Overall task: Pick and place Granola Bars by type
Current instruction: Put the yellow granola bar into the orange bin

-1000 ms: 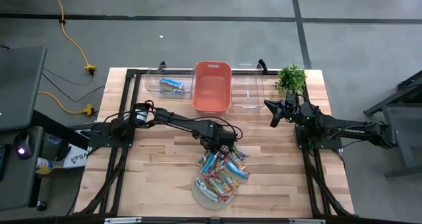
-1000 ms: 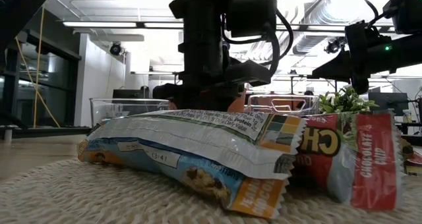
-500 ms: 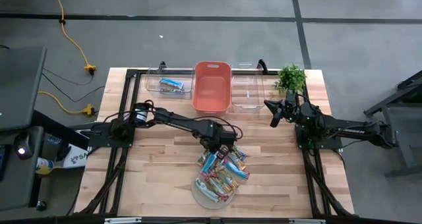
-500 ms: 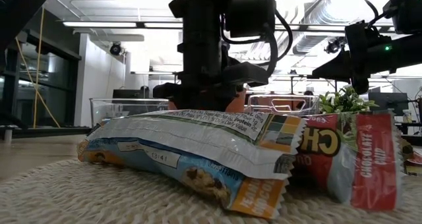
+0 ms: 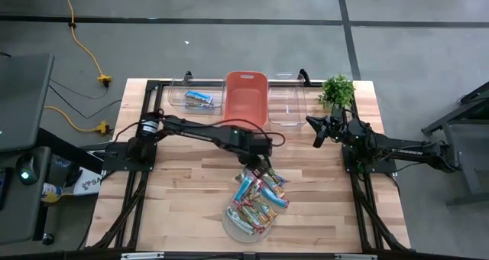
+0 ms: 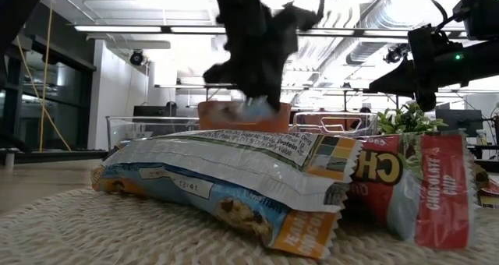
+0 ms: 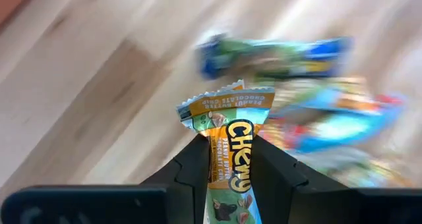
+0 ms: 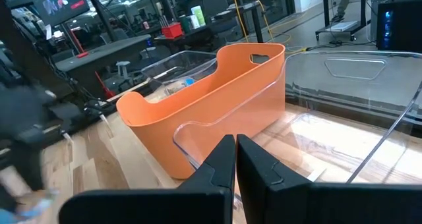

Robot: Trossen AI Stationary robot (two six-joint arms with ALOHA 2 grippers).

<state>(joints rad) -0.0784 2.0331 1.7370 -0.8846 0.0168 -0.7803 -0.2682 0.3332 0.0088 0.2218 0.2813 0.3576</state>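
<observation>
Several granola bars [image 5: 258, 194] lie heaped on a round rope mat [image 5: 238, 223] near the table's front; the low view shows a blue-and-white bar [image 6: 226, 171] and a red one [image 6: 437, 189] up close. My left gripper [image 5: 257, 165] hangs above the far side of the heap, shut on one tan-and-green bar [image 7: 228, 107]. My right gripper [image 5: 316, 131] waits, shut, in front of the right clear bin [image 5: 286, 107]. At least two bars, one of them blue, lie in the left clear bin. My left gripper pinches the tan-and-green bar between its two fingers [image 7: 192, 159], partway along its length [image 7: 229, 148]. The fingers lie along the bar and come from above, slanting down. The crimped end [image 7: 225, 100] sticks out past the fingertips. The bar is lifted clear of the heap.
Along the far edge stand a left clear bin [image 5: 183, 99], an orange bin [image 5: 246, 101] and the right clear bin, with a small green plant [image 5: 337, 90] beside them. Bare wood lies between the bins and the mat.
My left gripper has risen from the heap with the tan-and-green bar in its fingers and has drawn back toward the far edge. The bar has come clear of the other bars, which have stayed put.
</observation>
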